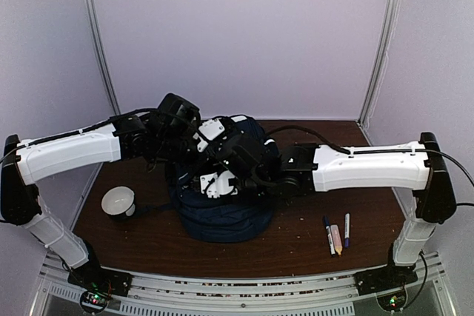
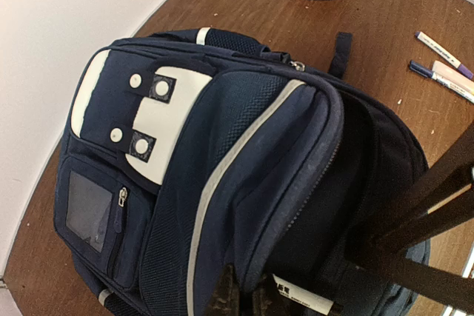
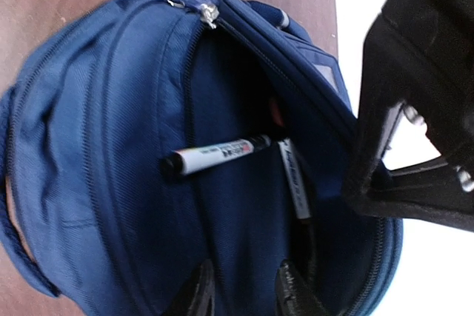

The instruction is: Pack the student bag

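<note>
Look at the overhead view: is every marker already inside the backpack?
No, three markers lie on the table, outside the backpack.

The student bag (image 1: 222,221), a large navy-blue fabric backpack, sits near the middle of the brown table (image 1: 296,238) with its opening upward. Its front pocket (image 2: 159,120) carries white patches with round studs (grey piping runs alongside). The main compartment (image 3: 244,212) is unzipped and gaping, with a white marker (image 3: 215,157) lying inside.
</note>
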Available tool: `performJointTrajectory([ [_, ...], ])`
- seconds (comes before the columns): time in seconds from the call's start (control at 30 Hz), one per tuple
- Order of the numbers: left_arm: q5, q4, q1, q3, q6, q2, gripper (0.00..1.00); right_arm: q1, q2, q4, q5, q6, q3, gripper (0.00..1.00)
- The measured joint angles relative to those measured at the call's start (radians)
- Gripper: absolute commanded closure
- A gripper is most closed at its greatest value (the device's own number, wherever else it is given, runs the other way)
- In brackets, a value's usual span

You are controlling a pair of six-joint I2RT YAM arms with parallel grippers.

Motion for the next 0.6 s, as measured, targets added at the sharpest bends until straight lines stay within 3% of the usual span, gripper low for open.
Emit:
performJointTrajectory([
  [0.6, -0.016, 0.0, 0.0, -0.004, 0.001, -0.006, 1.0, 0.026, 0.104, 0.022, -0.156, 0.113, 0.056, 0.95],
])
